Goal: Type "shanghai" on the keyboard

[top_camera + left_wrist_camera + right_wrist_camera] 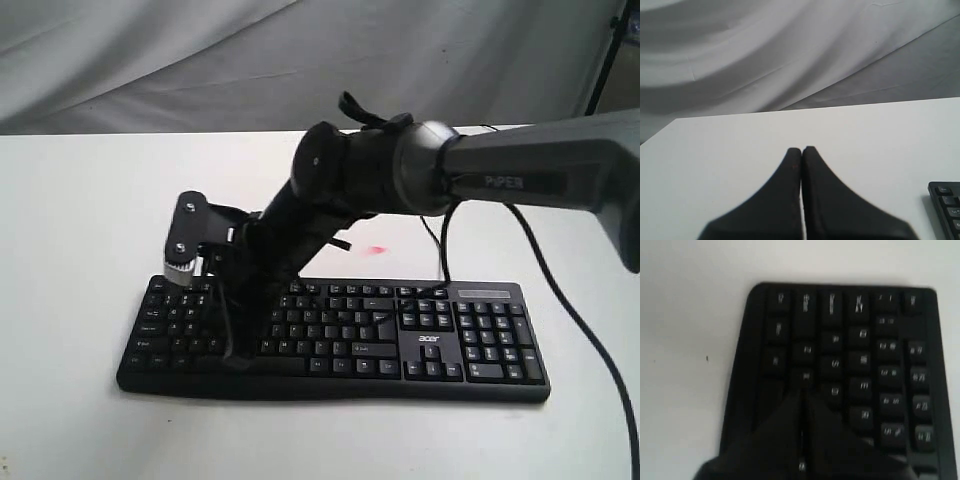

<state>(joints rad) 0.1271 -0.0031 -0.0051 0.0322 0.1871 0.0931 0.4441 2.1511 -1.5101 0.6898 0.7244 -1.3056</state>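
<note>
You've one keyboard (480, 340); right gripper (802, 392), fingers pressed together and empty, over its keys; left gripper (801, 150) likewise, off it

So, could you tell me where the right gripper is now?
In the exterior view the right gripper is down at the left end of the keyboard, with its arm stretched in from the right side.

The keyboard (400, 345) looks matt black plastic; the table (80, 200) is smooth, white. The backdrop (200, 60) is creased grey cloth.
</note>
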